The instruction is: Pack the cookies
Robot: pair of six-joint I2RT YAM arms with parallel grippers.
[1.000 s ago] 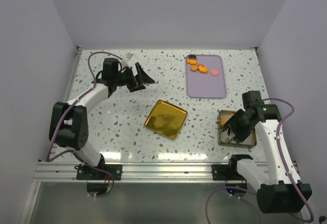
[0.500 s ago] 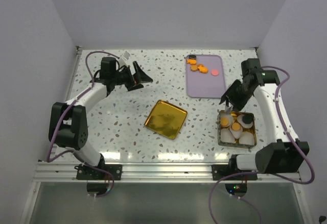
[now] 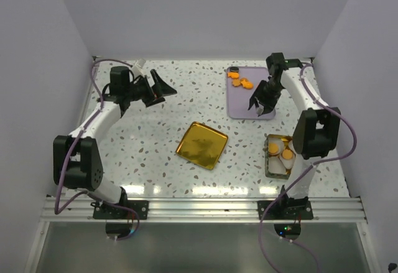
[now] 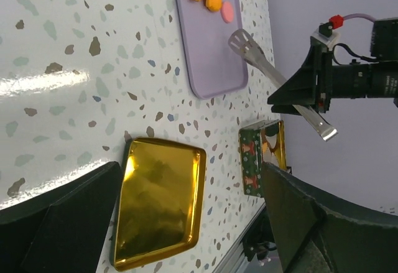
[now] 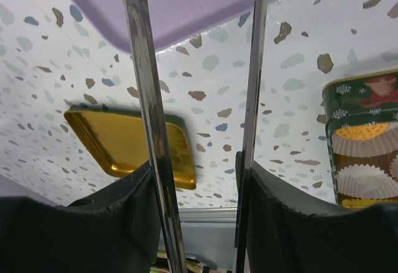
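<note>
On the tray's [image 3: 252, 108] far-left corner, cookies [image 3: 239, 81] are lying near the tongs' [image 4: 273, 74] tips but apart from them. The right gripper [image 3: 260, 99] is hovering over the tray, jaws pinching the tongs. The left gripper [image 3: 158, 87] is hovering over the counter [image 3: 155, 136], jaws spread wide, well apart from the cookies.
</note>
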